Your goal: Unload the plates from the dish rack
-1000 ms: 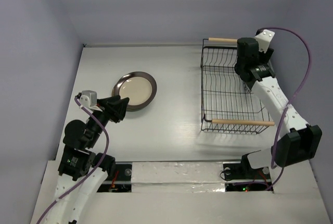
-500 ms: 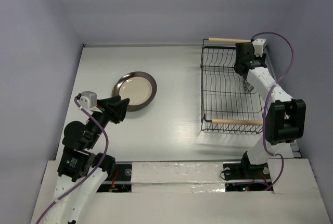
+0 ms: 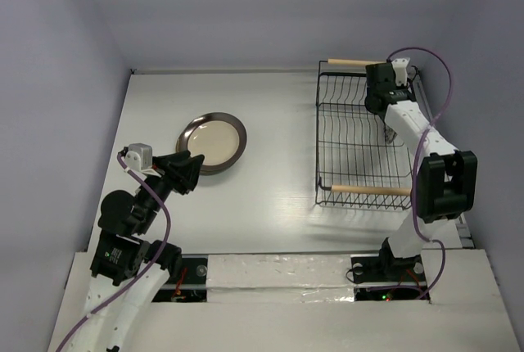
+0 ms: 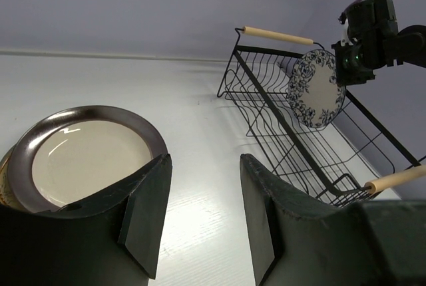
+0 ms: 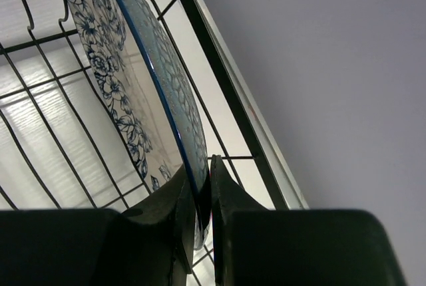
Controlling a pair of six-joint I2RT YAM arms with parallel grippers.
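The black wire dish rack [image 3: 344, 110] stands at the right of the table. In it a white plate with a blue floral pattern [image 4: 314, 88] stands on edge near the far end. My right gripper [image 5: 203, 166] is shut on this plate's rim [image 5: 166, 93], one finger on each face; from above the gripper [image 3: 383, 94] covers the plate. A dark-rimmed plate with a cream centre [image 3: 212, 142] lies flat on the table at the left, with a tan edge [image 4: 5, 189] showing under it. My left gripper [image 4: 203, 163] hovers open at the near side of that stack, holding nothing.
The rack has two wooden rod handles, one far [image 3: 354, 62] and one near [image 3: 370, 191]. The purple right wall [image 5: 346, 66] runs close beside the rack. Walls also close in the table at the back and left.
My right arm has swung in over the rack's far end and its fingers have closed on the floral plate's rim. The left arm and the plates on the table have not moved.
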